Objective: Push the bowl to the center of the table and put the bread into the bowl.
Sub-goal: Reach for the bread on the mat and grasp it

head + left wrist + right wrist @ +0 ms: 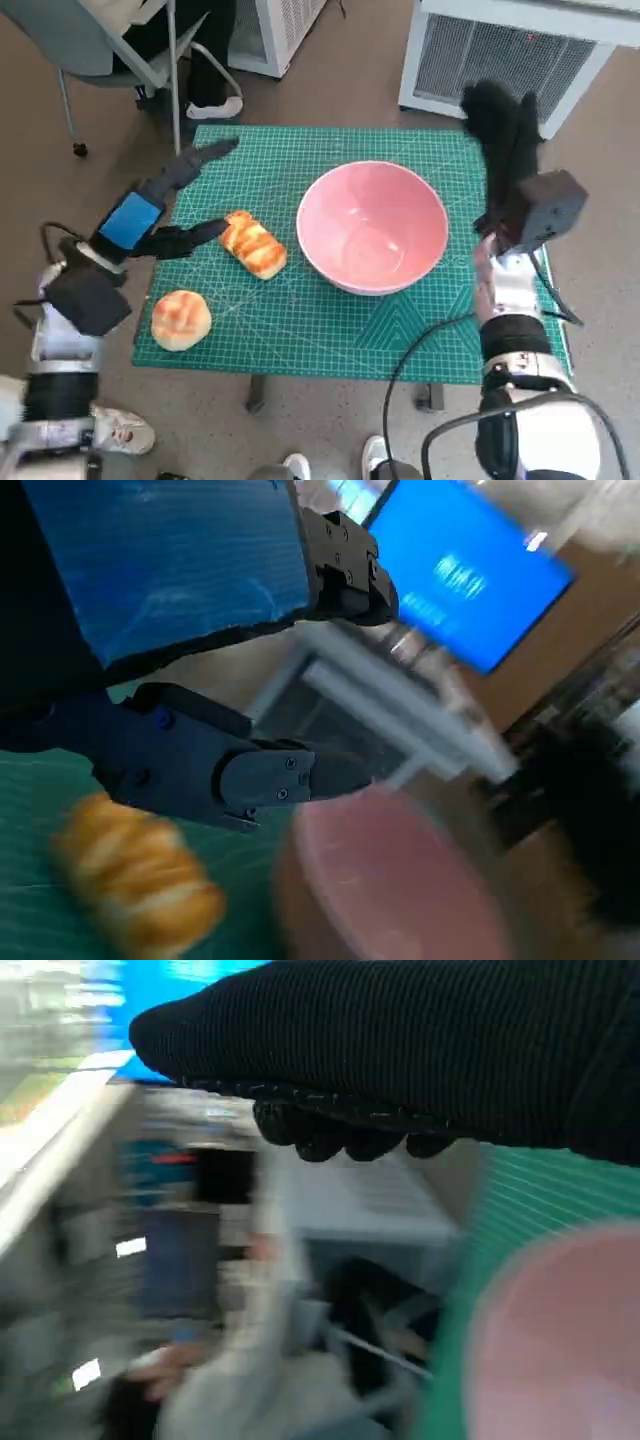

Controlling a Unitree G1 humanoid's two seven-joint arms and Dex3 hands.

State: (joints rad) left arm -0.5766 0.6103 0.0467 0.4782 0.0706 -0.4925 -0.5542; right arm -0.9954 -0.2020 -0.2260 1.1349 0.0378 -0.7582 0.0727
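Two bread items, one bowl, on green cutting mat over table.

- Bowl [372,227]: pink, empty, upright, roughly at mat centre; push step looks done or nearly so.
- Striped loaf [253,244]: just beside bowl, on its left-hand side, not touching rim. Likely the next pick, being closest.
- Round bun [181,319]: well apart from bowl, near mat's front-left corner, beyond the loaf.
- Left hand [165,215]: on far side of loaf from bowl, fingers [260,775] apart, holding nothing; fingertips well above loaf, not touching it. Spread suits a grasp approach.
- Right hand [505,135]: raised beside bowl's right, clear of rim; holds nothing visible, fingers' set — cannot tell. Still moving.
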